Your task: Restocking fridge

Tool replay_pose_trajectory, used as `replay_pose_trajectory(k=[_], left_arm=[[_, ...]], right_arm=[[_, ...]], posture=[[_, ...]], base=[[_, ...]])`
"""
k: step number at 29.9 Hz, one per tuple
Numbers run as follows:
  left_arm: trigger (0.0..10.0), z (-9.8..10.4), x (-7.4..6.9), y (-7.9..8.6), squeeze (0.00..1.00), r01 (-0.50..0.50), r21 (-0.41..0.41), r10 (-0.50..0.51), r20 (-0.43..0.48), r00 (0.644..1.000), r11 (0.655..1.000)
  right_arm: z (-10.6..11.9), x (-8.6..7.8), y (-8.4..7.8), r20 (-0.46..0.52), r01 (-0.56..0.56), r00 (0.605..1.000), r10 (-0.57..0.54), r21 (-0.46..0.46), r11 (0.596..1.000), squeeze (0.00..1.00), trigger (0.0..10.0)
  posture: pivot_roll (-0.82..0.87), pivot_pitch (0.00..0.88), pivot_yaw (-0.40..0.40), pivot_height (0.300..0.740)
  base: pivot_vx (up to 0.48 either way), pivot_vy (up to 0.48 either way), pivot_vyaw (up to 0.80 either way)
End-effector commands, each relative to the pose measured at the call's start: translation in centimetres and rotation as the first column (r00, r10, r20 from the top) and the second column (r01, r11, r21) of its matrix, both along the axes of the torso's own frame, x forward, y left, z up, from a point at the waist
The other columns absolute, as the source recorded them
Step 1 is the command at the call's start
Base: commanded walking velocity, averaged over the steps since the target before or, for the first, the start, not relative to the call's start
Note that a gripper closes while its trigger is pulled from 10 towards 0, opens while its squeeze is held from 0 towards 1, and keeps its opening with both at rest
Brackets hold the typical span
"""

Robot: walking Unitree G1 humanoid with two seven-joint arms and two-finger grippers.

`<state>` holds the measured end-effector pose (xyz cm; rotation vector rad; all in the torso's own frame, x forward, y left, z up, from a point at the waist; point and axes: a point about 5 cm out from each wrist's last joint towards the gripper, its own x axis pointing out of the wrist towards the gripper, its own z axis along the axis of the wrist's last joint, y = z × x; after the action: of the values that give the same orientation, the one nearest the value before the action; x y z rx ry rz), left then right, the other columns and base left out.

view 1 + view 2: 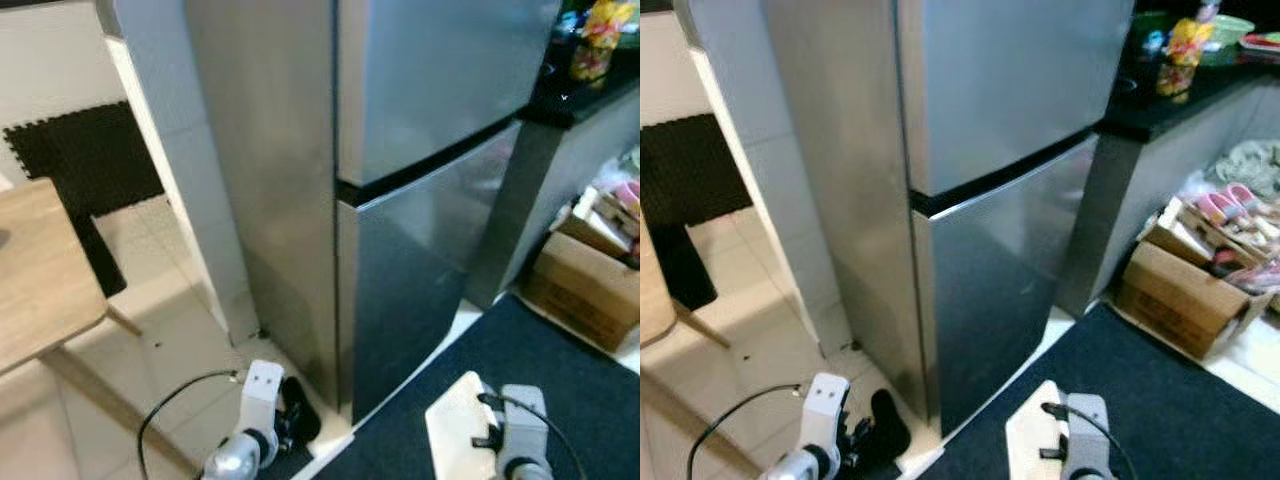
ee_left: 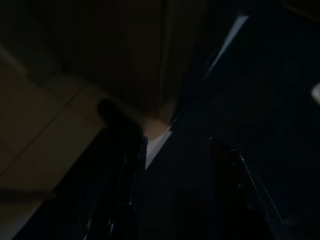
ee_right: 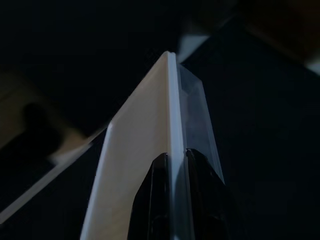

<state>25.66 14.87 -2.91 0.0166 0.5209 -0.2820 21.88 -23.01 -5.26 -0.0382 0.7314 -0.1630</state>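
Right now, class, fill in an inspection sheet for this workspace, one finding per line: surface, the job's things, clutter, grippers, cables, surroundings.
Surface: pale tiled floor meeting a dark blue rug.
Job's things: steel fridge, both doors shut; flat white container held edge-on.
Clutter: open cardboard box of odds and ends beside the rug; bottles and bowls on the black counter.
Grippers: left gripper open, hanging low over the floor; right gripper shut on the white container.
Cables: a black cable loops by the left arm.
Surroundings: wooden table on the left; black foam mat behind it.
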Motion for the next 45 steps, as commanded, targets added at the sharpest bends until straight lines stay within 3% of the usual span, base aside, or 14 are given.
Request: replay_pose_trajectory(k=[1,10,16,30,36,45], left_arm=[[10.0,-0.50,-0.61,0.59,0.00,-0.015,0.006,0.015,-0.026,1.000,1.000],[10.0,-0.52,-0.59,0.63,0.00,-0.019,0.005,0.019,-0.029,0.999,1.000],[10.0,-0.64,-0.61,0.68,0.00,-0.045,-0.009,0.044,-0.046,0.998,0.999],[10.0,-0.88,-0.91,0.69,0.00,-0.060,-0.026,0.058,-0.060,0.997,0.998],[10.0,-0.59,-0.58,0.64,0.00,-0.014,0.026,0.015,-0.037,0.999,1.000],[10.0,-0.23,-0.13,0.65,0.00,-0.017,0.015,0.017,-0.024,1.000,1.000]], right_arm=[[0.15,0.41,0.70,0.027,-0.006,1.000,0.006,0.017,1.000,0.00,10.0],[0.19,0.46,0.68,0.026,-0.010,1.000,0.009,0.016,1.000,0.00,10.0],[0.28,0.60,0.71,0.029,-0.019,0.999,0.019,0.014,1.000,0.00,10.0],[0.39,0.86,0.91,0.032,-0.034,0.999,0.033,0.013,0.999,0.00,10.0],[0.39,0.88,0.96,0.033,-0.029,0.999,0.028,0.016,0.999,0.00,10.0],[-0.24,-0.02,1.14,0.012,0.002,1.000,-0.003,0.036,0.999,0.00,10.0]], posture=[[-0.05,0.006,0.008,0.740],[-0.05,0.010,0.007,0.740],[-0.06,0.015,0.003,0.740],[-0.05,0.017,0.001,0.740],[-0.05,0.016,0.002,0.740],[-0.05,0.018,0.011,0.740]], base=[[0.000,-0.420,0.00],[0.000,-0.417,0.00],[0.000,0.000,0.00],[0.000,0.464,0.00],[0.000,0.000,0.00],[0.000,0.000,0.00]])
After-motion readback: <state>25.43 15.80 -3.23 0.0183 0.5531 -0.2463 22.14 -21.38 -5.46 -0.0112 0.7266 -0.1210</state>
